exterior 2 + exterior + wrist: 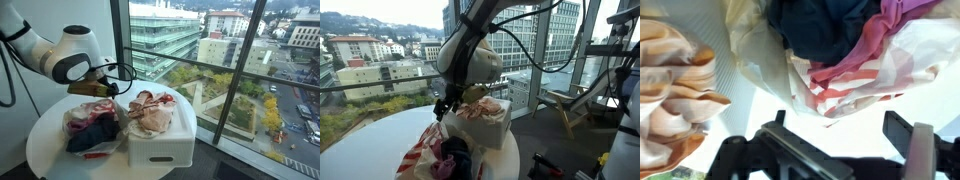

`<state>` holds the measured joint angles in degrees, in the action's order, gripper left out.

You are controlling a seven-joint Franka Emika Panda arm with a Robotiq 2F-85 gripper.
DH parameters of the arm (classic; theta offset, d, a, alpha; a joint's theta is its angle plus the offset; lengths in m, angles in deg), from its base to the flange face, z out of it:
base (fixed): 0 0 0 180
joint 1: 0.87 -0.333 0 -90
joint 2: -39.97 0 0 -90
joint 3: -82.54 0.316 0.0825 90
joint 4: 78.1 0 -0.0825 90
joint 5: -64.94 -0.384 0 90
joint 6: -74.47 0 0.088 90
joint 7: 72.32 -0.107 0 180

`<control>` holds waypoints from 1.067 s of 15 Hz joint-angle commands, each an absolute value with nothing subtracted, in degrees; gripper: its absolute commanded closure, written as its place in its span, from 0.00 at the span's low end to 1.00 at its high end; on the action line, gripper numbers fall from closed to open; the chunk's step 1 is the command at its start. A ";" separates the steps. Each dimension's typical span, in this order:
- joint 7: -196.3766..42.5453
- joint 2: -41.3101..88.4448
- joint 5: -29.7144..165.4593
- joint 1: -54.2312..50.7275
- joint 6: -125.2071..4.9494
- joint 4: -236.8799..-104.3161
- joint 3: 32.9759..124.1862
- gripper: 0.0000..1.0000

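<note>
Gripper [835, 128] is hanging wide open, empty. Peach striped cloth [150, 110] is lying on the white bin [160, 150]; dark and pink garments [825, 25] are sitting in the plastic bag [72, 118], not yet moved.

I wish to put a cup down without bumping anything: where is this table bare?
The widest bare patch of the table lies between its rim and the bag, on the side away from the bin. It is crowded where the bag and the bin stand close together, under the open pincer.
</note>
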<state>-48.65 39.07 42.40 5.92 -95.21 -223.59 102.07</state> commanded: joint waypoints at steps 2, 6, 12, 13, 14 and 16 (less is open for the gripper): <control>-52.61 48.01 43.57 8.99 -102.64 -230.05 99.94 0.00; -63.68 48.83 59.79 19.50 -100.37 -228.89 98.33 0.00; -74.60 43.16 73.60 28.38 -91.94 -218.99 100.70 0.00; -75.67 41.88 74.23 28.12 -91.07 -217.53 101.12 0.00; -75.88 40.70 73.78 27.43 -90.42 -216.27 101.36 0.00; -74.64 37.47 70.97 17.67 -89.53 -214.00 93.50 0.00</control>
